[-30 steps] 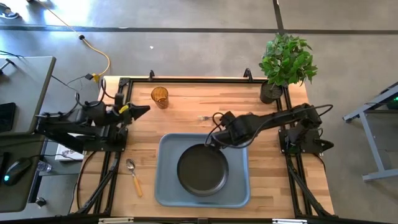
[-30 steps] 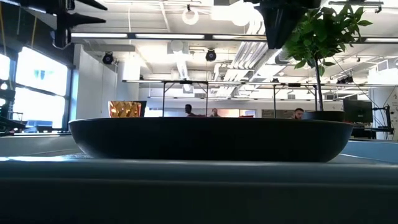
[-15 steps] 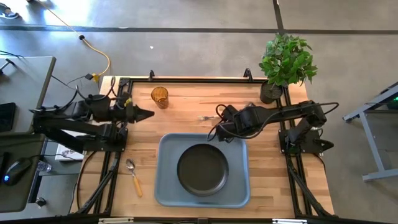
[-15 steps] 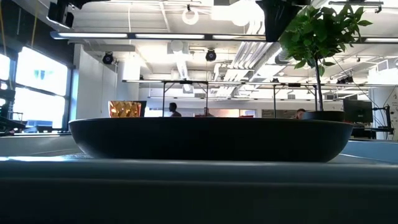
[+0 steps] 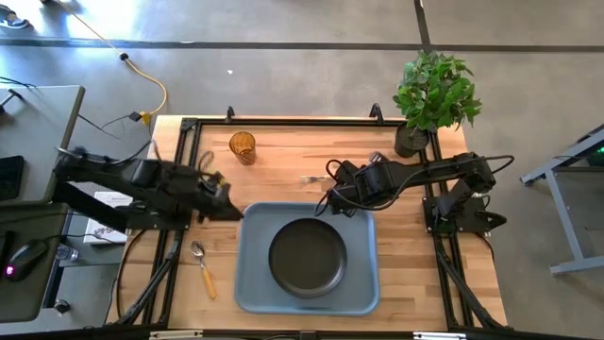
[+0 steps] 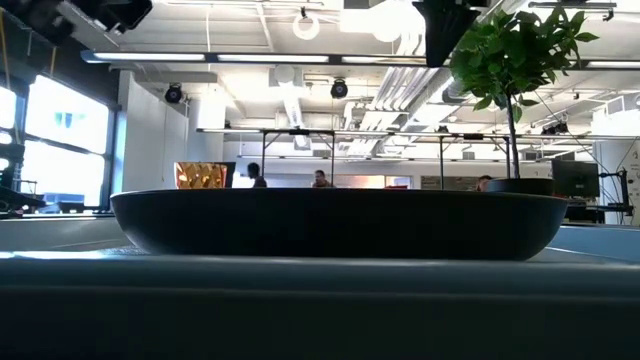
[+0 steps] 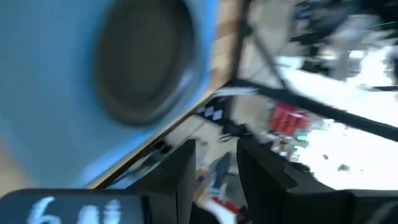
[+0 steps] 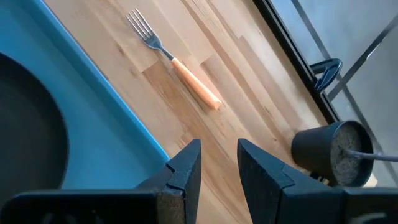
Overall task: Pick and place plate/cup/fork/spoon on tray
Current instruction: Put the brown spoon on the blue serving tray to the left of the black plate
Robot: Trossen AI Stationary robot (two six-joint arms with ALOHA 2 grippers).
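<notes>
Spoon [image 5: 201, 265] lies on the bare table at the near left, just beside the tray's [image 5: 251, 283] left edge, untouched. Plate [image 5: 308, 257] sits flat in the middle of the tray, done.

Main change: the left gripper [image 5: 229, 210] has swung in from the far-left edge of the table, where it hung near the cup a second ago. It's now at the tray's far-left corner, with the spoon a little nearer than it. In the left wrist view its fingers [image 7: 179, 174] are slightly spread with nothing between them. That reads as the left arm heading for the spoon, not the cup.

Right gripper [image 5: 332, 200] has backed off the plate over the last second and now hovers over the tray's far edge, fingers [image 8: 186, 168] a little apart and empty. The fork [image 5: 311, 178] is just beyond it on the wood, in clear sight in the right wrist view, likely its next pick.

Cup [image 5: 243, 146] stands upright at the far left, well apart from both grippers.

So one of four is placed. Spoon, fork and cup are still off the tray.
</notes>
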